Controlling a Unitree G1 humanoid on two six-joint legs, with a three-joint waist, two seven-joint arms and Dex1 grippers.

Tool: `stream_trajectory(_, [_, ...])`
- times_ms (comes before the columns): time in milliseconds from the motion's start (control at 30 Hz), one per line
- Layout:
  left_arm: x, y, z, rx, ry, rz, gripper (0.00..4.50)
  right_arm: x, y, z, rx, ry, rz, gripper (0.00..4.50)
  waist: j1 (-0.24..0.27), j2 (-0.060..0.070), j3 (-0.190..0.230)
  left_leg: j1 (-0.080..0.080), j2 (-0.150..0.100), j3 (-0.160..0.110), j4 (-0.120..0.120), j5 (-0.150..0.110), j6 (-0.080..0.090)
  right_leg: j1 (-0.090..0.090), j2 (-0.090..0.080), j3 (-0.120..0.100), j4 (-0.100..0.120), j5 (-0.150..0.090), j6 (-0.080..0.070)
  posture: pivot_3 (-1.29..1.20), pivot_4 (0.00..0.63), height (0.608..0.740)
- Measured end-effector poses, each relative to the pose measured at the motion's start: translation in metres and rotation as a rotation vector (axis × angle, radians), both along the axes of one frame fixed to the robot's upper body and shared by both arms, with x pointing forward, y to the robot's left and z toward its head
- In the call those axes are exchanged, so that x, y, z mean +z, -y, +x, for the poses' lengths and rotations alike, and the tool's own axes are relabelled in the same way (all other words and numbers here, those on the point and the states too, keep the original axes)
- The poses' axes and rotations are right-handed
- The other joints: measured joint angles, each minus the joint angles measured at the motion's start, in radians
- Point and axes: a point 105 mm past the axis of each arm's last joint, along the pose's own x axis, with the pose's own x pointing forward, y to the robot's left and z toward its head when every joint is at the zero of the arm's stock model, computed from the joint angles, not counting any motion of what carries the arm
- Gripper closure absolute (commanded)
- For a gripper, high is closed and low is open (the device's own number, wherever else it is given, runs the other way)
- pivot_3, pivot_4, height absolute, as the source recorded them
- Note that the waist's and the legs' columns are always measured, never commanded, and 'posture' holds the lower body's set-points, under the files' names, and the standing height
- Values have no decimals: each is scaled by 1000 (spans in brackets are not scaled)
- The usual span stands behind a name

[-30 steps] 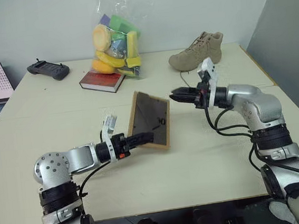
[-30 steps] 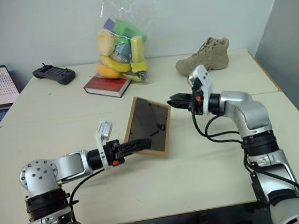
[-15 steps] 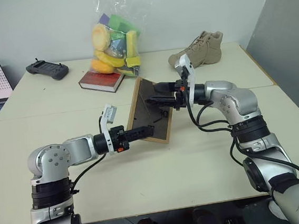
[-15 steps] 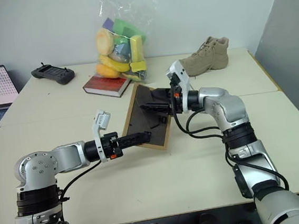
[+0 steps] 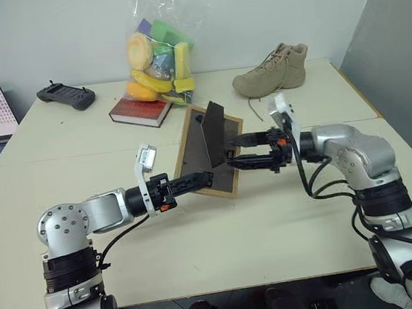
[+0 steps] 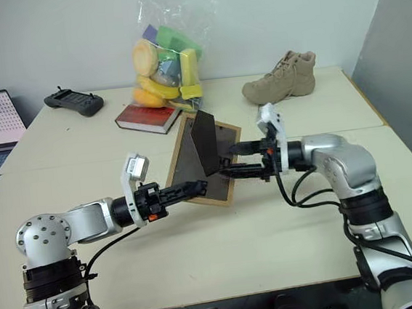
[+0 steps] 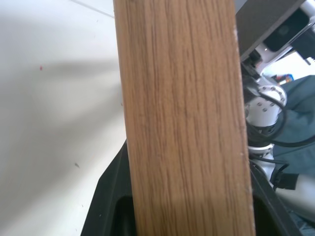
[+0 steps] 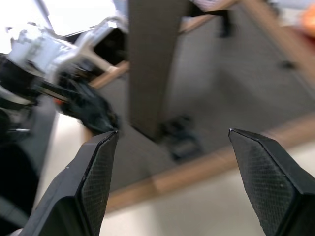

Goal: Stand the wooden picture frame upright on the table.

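Wooden picture frame (image 5: 207, 153) mid-table (image 5: 271, 221), tilted, long axis rising — left gripper (image 5: 197, 179) clamps lower edge. Prop (image 5: 214, 135) swung out toward right gripper (image 5: 244, 151), fingers spread wide, empty — nearer arm for prop.

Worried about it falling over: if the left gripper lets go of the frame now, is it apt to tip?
Probably: the frame leans steeply, clamped at one edge by the left gripper. Its prop is swung out, which may catch it. It looks stiff.

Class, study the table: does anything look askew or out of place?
Yes. The wooden picture frame leans tilted, not upright, its back facing us with the prop swung out. The left gripper clamps its lower edge; the right gripper is open beside it.
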Motion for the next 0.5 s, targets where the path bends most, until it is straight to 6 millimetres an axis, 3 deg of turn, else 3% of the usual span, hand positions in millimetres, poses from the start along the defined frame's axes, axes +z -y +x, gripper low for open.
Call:
stream_trajectory(100, [-6,-1,-12,-47,-99,-43,3190,2,24,13,-131,334,-70,671,0,-1,0,1,0,0,0,0,-1,0,0,1,0,0,1,0,150,740])
stream_trajectory(200, [-10,-4,-16,-19,-174,-68,3190,-15,43,24,-217,686,-255,671,-1,-1,1,2,0,2,0,1,-2,0,0,2,1,0,1,0,150,740])
stream_trajectory(333, [-1,0,-12,-5,-153,-118,3190,-32,20,15,-94,1103,-372,671,-3,-1,1,3,0,4,0,1,-2,0,1,3,2,0,1,0,150,740])
stream_trajectory(500, [-3,8,-18,-18,-145,-116,3190,-23,-10,5,-6,1428,-305,671,-4,-1,1,3,0,6,0,4,-6,0,2,7,1,0,1,0,150,740])
